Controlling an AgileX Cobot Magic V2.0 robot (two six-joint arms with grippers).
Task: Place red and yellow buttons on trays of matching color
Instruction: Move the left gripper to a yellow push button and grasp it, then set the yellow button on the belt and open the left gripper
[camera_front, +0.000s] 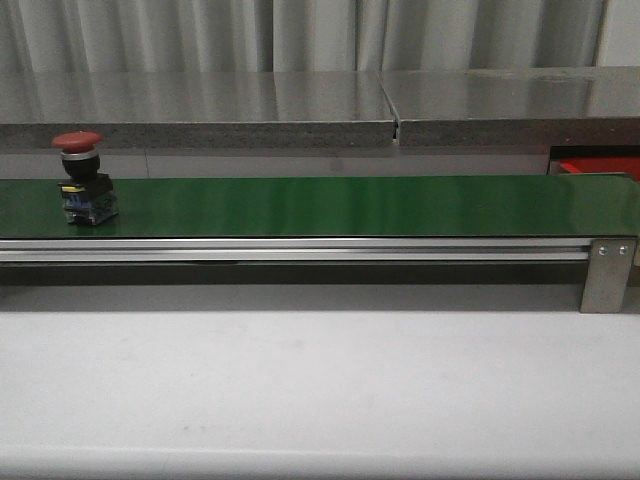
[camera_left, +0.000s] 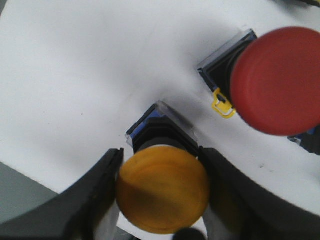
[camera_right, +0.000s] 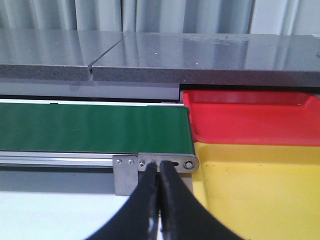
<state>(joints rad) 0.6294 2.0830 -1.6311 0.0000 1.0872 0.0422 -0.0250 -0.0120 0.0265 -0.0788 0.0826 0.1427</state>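
Note:
In the left wrist view a yellow button (camera_left: 162, 192) on a black base stands on a white surface. My left gripper (camera_left: 161, 152) has one finger pressed against each side of its cap. A red button (camera_left: 277, 80) stands close beside it on the same surface. In the front view another red button (camera_front: 82, 180) stands upright on the far left of the green conveyor belt (camera_front: 350, 205). Neither gripper shows there. In the right wrist view my right gripper (camera_right: 160, 167) is shut and empty, in front of the belt's end bracket. The red tray (camera_right: 250, 122) and yellow tray (camera_right: 260, 195) lie beside it, both empty.
A grey stone counter (camera_front: 300, 105) runs behind the belt. A steel bracket (camera_front: 607, 275) closes the belt's right end, and a sliver of the red tray (camera_front: 600, 167) shows past it. The white table (camera_front: 320, 390) lies in front of the belt.

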